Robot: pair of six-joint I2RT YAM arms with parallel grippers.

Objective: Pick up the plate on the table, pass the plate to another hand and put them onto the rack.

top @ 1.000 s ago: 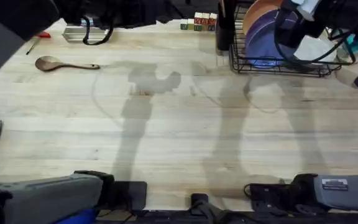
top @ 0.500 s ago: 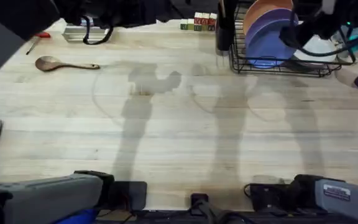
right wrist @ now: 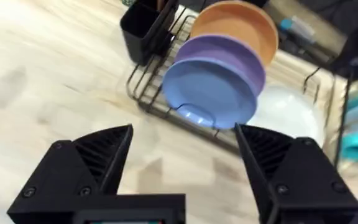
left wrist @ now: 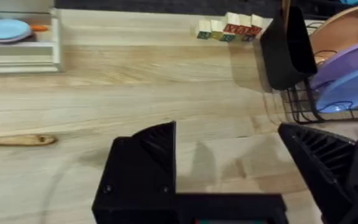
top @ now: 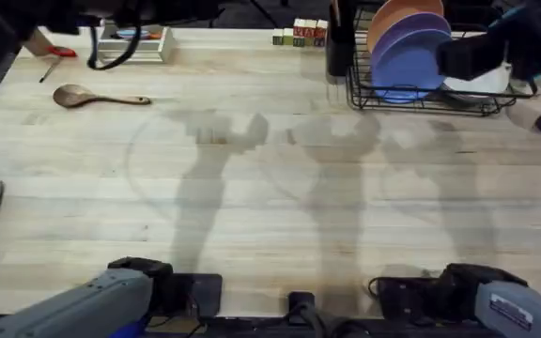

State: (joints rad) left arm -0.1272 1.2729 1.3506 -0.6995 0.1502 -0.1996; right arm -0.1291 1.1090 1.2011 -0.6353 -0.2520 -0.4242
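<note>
Toward one o'clock, the plate (top: 411,33) stands racked; I'd back my spread, empty right gripper (right wrist: 185,171) away straight, avoiding the rack (top: 421,99).

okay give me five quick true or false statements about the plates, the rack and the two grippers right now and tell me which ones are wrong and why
1. Four plates stand in the rack. True.
2. The lavender plate stands between the orange plate and the blue plate. True.
3. The right gripper is shut on the lavender plate. False: its fingers are spread apart and hold nothing.
4. The wooden spoon lies inside the rack. False: it lies on the table, far to the left of the rack.
5. The left gripper is open and holds nothing. True.
</note>
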